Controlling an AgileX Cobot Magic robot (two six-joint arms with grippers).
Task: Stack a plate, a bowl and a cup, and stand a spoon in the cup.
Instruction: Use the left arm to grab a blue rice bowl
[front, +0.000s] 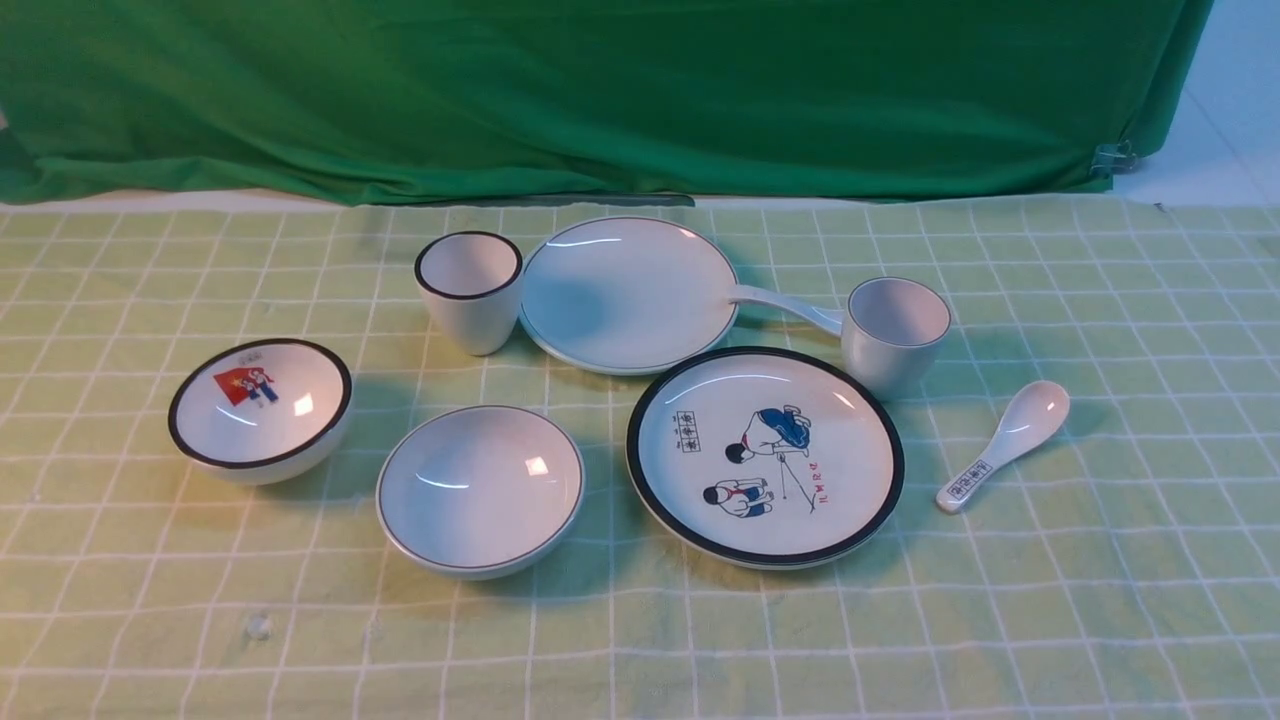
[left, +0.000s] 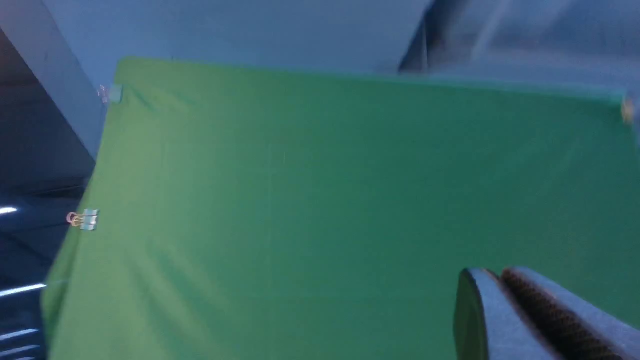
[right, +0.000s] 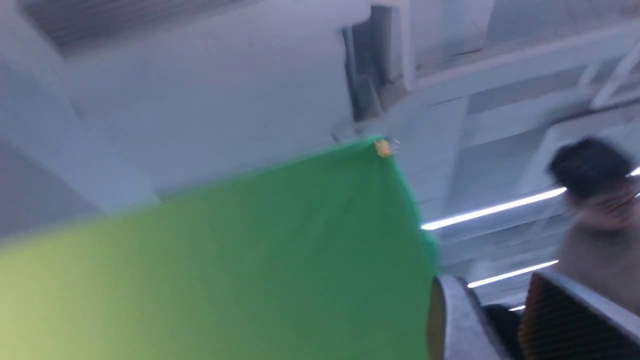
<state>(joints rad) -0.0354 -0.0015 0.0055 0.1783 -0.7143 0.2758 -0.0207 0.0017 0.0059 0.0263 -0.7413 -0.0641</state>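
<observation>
Nothing was stacked yet. The plate (front: 625, 290) was seen by the far edge of the table (front: 1100, 560), the spoon (front: 785, 300) and cup (front: 895, 335) just to its right, and the bowl (front: 480, 490) nearer the front edge. The left gripper (left: 500, 280) was closed tight and empty, while the right gripper (right: 500, 300) was parted and empty. The black-rimmed plate (front: 765, 455) could be taken by mistake.

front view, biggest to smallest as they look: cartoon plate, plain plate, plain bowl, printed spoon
1. cartoon plate
2. plain plate and plain bowl: look about alike, and the plate sits farther back, so no ranking
3. printed spoon
</observation>
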